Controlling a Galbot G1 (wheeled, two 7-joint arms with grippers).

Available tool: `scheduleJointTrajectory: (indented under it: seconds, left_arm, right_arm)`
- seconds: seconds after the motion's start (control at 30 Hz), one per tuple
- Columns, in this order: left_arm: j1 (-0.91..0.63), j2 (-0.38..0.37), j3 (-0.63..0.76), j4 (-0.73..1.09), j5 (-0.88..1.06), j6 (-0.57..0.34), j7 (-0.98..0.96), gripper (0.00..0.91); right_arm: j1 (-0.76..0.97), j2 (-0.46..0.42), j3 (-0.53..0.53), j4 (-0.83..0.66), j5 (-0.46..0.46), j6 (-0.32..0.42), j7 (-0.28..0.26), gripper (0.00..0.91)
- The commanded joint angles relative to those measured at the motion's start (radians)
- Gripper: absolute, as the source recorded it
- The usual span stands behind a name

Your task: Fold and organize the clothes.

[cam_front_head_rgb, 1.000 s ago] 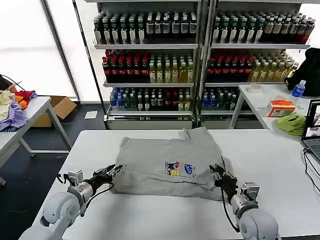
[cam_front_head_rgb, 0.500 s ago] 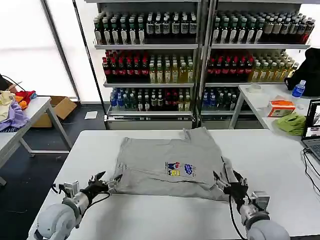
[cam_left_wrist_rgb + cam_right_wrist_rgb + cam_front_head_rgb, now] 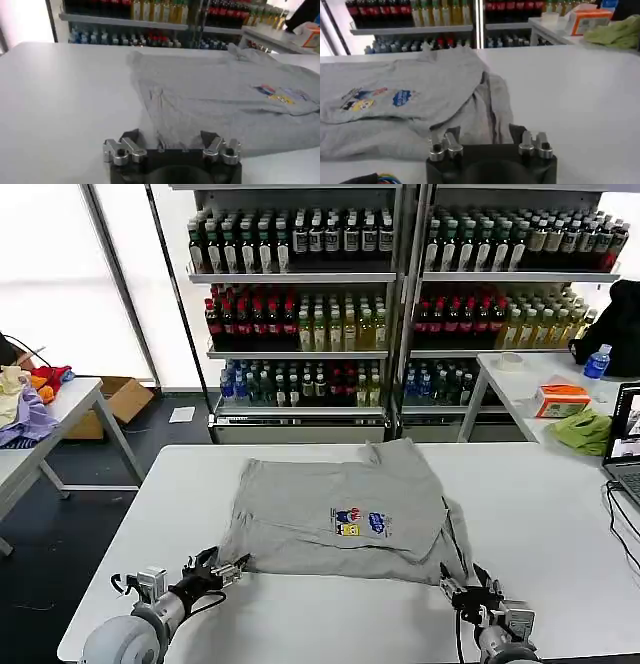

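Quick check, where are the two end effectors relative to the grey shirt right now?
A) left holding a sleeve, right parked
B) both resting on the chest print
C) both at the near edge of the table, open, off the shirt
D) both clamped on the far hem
C: the left end effector and right end effector sit open just short of the grey shirt, at its near corners, gripping nothing.
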Motion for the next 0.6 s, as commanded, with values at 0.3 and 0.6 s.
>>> scheduleJointTrajectory:
  seconds: [0.3, 0.6]
  left_arm:
    - [0.020, -0.006, -0.007, 0.018, -0.040, -0.032, -0.003, 0.020]
    - [0.071, -0.010, -0.033, -0.018, -0.054, -0.051, -0.027, 0.030]
  right_arm:
    - [-0.007, -0.003, 0.000, -0.014, 0.054, -0.004, 0.013, 0.000]
    - [-0.012, -0.033, -0.007, 0.025, 0.094, -0.001, -0.040, 0.000]
